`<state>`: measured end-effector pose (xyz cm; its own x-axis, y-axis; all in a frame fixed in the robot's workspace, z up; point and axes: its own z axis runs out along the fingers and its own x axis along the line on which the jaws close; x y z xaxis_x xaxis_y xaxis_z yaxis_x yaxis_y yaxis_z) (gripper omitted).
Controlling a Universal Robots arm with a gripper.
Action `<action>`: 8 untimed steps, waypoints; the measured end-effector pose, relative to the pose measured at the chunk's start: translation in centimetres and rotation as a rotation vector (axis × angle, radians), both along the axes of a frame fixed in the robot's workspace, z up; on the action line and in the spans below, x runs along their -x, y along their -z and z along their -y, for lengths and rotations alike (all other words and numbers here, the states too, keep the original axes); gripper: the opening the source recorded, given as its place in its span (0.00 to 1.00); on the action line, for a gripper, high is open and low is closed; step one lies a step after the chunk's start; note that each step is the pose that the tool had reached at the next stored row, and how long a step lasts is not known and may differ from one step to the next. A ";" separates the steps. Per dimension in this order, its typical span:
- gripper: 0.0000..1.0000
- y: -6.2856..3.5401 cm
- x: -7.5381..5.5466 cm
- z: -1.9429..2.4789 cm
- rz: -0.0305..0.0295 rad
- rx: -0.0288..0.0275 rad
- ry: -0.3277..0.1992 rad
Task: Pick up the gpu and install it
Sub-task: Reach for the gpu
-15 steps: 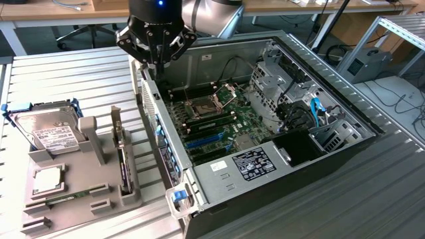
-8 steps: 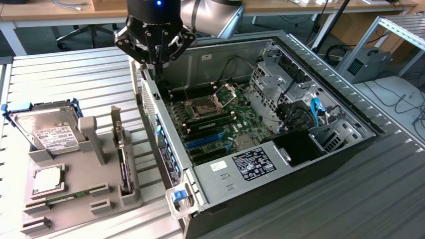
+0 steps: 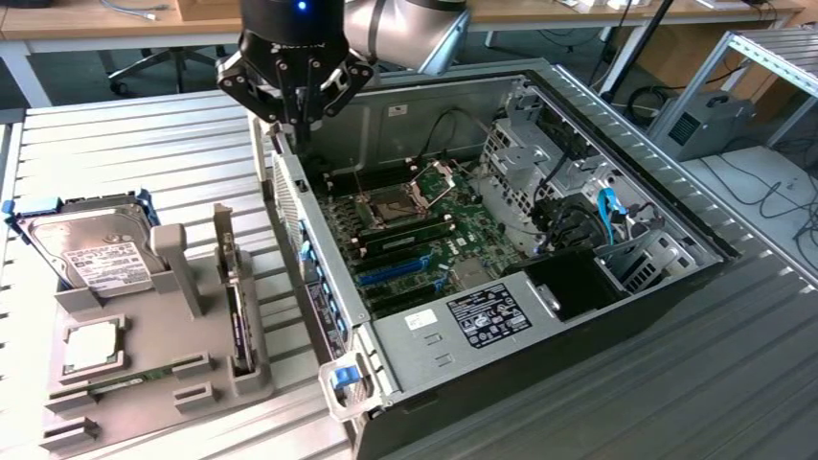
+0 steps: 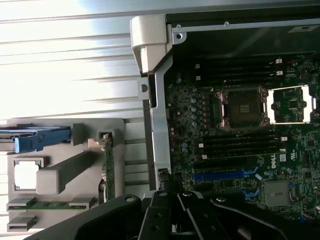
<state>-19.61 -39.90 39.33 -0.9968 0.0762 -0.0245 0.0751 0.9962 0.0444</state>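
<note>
The pincer [image 3: 302, 123] is closed and grips nothing, over the rear-wall edge of the open computer case [image 3: 397, 125]; the gpu [image 3: 236, 316] stands on edge along the case-side edge of the grey holder [image 3: 167, 335] on the surface [image 3: 128, 144]; seen edge-on, its fan is hidden; the holder's near corner is cut off.

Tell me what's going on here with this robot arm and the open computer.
A robot arm is working over an open PC case. Its gripper hangs shut above the case's rear wall, holding nothing that I can see. The gpu stands on edge in the grey holder beside the case, near a hard drive, so it has not been picked up yet.
</note>
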 end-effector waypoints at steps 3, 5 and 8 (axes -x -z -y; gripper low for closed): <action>0.11 0.00 0.1 0.00 0.0000 0.0000 0.000; 0.11 0.00 0.2 0.00 0.0000 0.0000 0.000; 0.11 0.00 0.3 0.00 0.0000 0.0000 0.000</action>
<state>-19.92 -39.89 39.33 -0.9968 0.0762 -0.0244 0.0751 0.9962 0.0444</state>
